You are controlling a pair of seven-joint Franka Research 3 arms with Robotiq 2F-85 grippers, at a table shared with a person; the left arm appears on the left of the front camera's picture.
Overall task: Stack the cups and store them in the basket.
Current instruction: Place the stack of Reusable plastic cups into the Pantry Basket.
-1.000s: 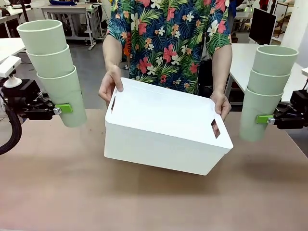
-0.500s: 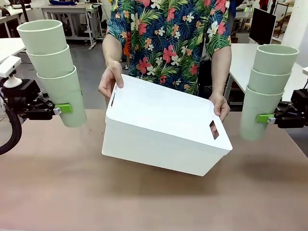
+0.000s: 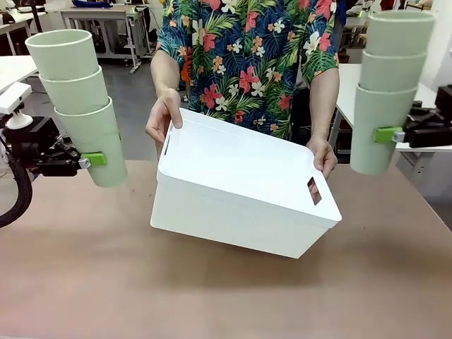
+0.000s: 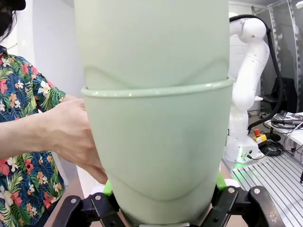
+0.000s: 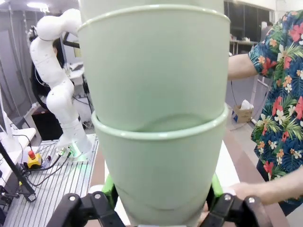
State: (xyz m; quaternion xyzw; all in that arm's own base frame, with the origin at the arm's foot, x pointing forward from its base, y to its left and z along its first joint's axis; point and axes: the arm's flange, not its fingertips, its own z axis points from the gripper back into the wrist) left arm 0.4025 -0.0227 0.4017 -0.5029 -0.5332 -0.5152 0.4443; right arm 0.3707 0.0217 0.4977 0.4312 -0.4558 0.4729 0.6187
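Two stacks of cups held up on either side of a tilted basket.
The left jaws were clamped on the bottom cup of a three-high stack of cups (image 3: 79,106), a green pad (image 3: 94,159) pressed to its wall, above the surface (image 3: 212,296) at its left edge. The right jaws gripped the bottom cup of a second stack (image 3: 390,92), also three high, raised higher at the right. Between them a person held the white basket (image 3: 240,194) clear of the surface, one hand (image 3: 164,119) at its far left corner, the other hand (image 3: 323,157) at its right end, tipped down toward the right.
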